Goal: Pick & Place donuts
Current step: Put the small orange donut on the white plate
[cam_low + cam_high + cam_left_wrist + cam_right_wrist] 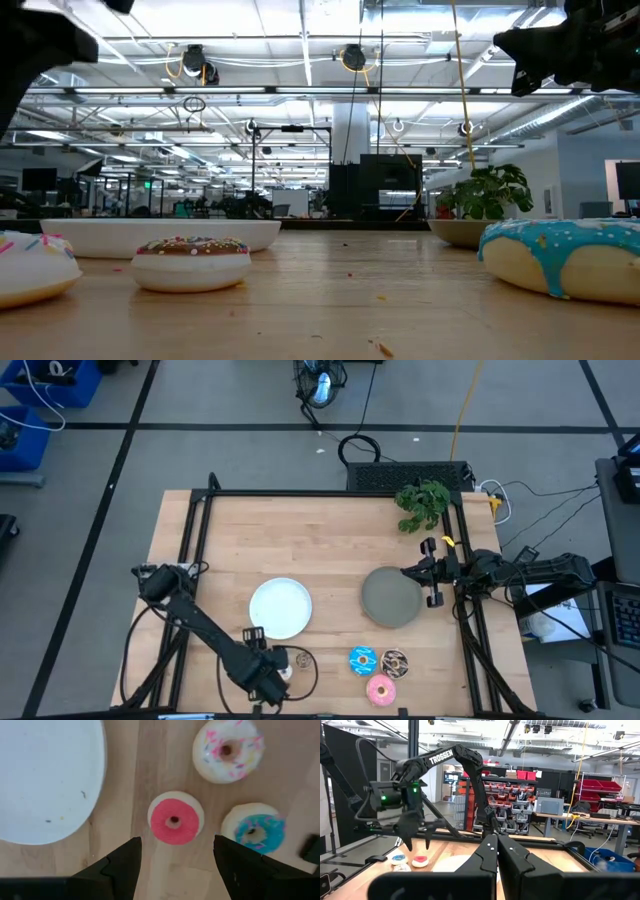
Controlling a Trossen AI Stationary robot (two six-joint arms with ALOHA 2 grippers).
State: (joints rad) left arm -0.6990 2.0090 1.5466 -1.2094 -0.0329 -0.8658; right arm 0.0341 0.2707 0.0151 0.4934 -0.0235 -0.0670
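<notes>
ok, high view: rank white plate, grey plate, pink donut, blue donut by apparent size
1. white plate and grey plate: look about alike, not ranking them.
2. pink donut, slightly larger than
3. blue donut.

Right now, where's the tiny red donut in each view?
High: hidden beneath the left gripper, at the table's front edge.
Low: not in it.
Left wrist: red donut at centre, just ahead of the open fingers.
Right wrist: lower left, below the left gripper.
Shared landmark: left gripper.
</notes>
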